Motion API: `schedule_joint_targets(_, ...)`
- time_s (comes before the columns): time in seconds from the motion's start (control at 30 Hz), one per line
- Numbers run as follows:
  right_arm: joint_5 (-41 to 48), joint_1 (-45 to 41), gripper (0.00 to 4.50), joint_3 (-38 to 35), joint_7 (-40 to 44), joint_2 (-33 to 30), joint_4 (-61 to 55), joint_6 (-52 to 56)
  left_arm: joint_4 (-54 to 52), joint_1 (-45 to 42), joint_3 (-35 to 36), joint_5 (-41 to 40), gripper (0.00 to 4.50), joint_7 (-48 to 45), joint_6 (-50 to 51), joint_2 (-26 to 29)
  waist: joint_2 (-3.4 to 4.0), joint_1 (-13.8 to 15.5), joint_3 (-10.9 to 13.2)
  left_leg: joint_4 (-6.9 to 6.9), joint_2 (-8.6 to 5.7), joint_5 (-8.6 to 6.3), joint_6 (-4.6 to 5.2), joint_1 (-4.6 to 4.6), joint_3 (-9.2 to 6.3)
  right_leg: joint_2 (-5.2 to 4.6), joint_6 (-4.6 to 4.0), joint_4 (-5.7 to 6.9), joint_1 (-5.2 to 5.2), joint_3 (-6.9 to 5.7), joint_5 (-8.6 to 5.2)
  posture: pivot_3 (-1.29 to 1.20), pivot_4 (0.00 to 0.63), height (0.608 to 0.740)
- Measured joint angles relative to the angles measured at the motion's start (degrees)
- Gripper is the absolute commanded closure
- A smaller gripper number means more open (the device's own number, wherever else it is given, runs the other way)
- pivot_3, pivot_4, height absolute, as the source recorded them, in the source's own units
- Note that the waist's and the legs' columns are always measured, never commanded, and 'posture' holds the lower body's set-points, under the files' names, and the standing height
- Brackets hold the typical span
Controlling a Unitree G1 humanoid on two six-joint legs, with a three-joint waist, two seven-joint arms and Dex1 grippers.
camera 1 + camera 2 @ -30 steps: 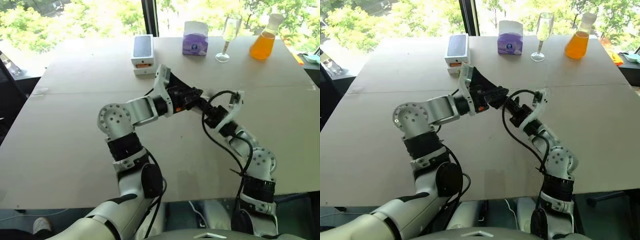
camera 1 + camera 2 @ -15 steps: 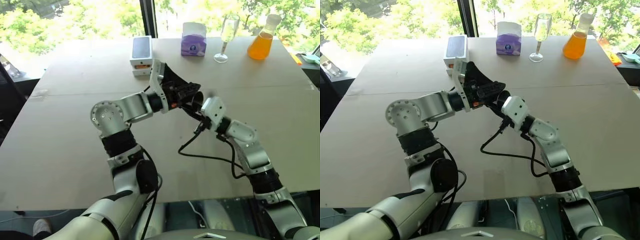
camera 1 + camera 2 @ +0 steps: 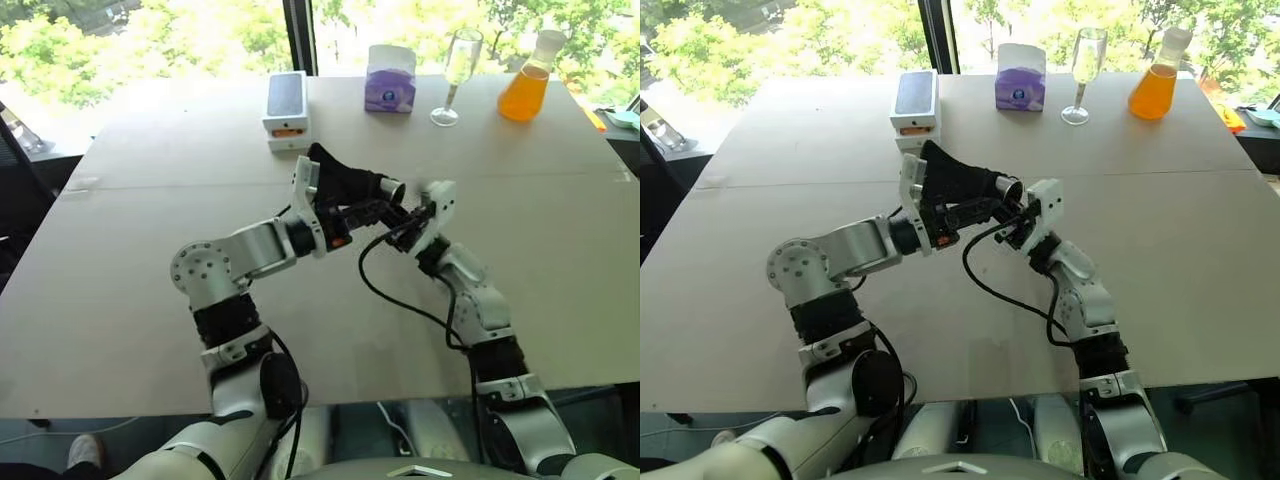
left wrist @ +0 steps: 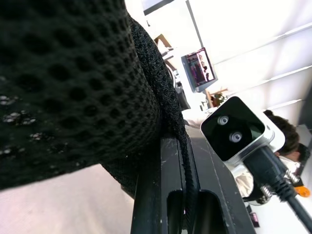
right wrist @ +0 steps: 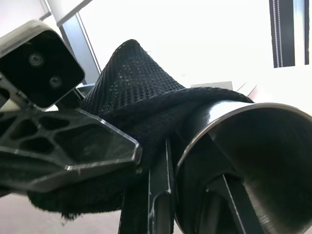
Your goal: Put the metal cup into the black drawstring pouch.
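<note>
The black drawstring pouch (image 3: 345, 183) hangs above the middle of the table, with my left gripper (image 3: 385, 212) shut on its mouth edge and cord (image 4: 183, 146). The metal cup (image 3: 393, 188) lies level with its base tucked into the pouch mouth and its shiny rim (image 5: 243, 126) sticking out. My right gripper (image 3: 402, 215) is shut on the cup wall, one finger (image 5: 229, 204) inside the cup and the other finger (image 5: 158, 195) outside, against the mesh fabric (image 5: 131, 83). The two grippers meet tip to tip.
At the table's (image 3: 130, 250) far edge stand a white phone box (image 3: 285, 110), a purple tissue box (image 3: 390, 78), a wine glass (image 3: 455, 70) and a flask of orange liquid (image 3: 527, 80). A black cable (image 3: 375, 280) loops from my right wrist.
Both hands have sunk a little and drawn back to the left with pouch and cup held. The right forearm has swung in under the hands. The cup's rim now shows at the pouch mouth.
</note>
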Motion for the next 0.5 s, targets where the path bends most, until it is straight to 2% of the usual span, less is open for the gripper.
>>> schedule_joint_targets(0.07, -1.8, -0.4, 4.46, 0.5, -0.2, -0.3, 0.0, -0.8, -0.3, 0.2, -0.8, 0.0, 4.5, -0.1, -1.2, 0.1, 0.0, 0.0, 0.0, 0.0, 0.0, 0.0, 0.0, 0.0, 0.0, 0.01, 0.0, 0.0, 0.0, -0.02, 0.0, 0.0, 0.15, 0.74)
schedule_joint_targets(0.27, -16.3, -2.8, 4.46, 8.1, 4.0, -5.2, 2.8, -14.9, 2.2, -3.0, -1.9, -1.5, 4.5, -0.7, -2.5, 0.5, 0.0, -0.1, 0.0, 0.0, 0.0, 0.0, 0.0, 0.02, 0.01, 0.03, 0.0, 0.01, 0.0, -0.11, 0.0, 0.0, 0.15, 0.74)
schedule_joint_targets(0.5, -23.5, -7.0, 4.46, 10.4, 9.2, -9.3, 10.1, -28.1, 5.7, -6.5, -2.0, -1.9, 4.5, -0.6, -3.5, 0.7, -0.01, -0.2, 0.0, 0.0, 0.01, 0.0, 0.0, 0.02, 0.03, 0.02, 0.01, -0.01, 0.0, -0.15, 0.0, 0.0, 0.15, 0.74)
